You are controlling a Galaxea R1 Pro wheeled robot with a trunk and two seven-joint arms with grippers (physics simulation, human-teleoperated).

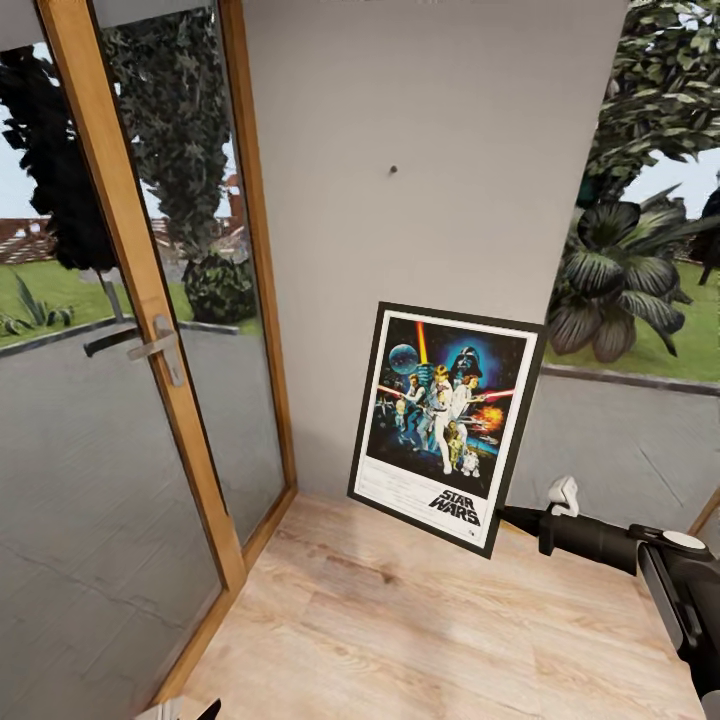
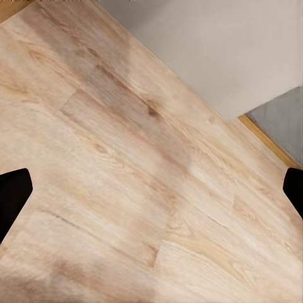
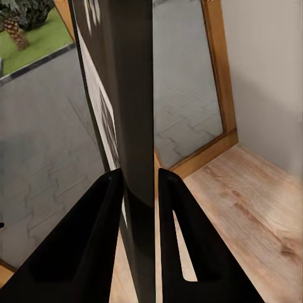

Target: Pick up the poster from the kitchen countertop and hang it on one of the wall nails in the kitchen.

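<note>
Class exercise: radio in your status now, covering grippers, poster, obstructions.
Right gripper shut on poster, edge between fingers. Left gripper open over wood floor. Nail on wall above poster, path unobstructed.

The poster [image 1: 447, 425] hangs in the air, tilted, black-framed, Star Wars art facing out, its lower corner pinched in the right gripper [image 3: 139, 189]. The nail [image 1: 393, 169] sits well above it on the grey wall.

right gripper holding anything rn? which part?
Yes: the right gripper clamps the black-framed Star Wars poster by its lower right edge, one finger on each face.
</note>
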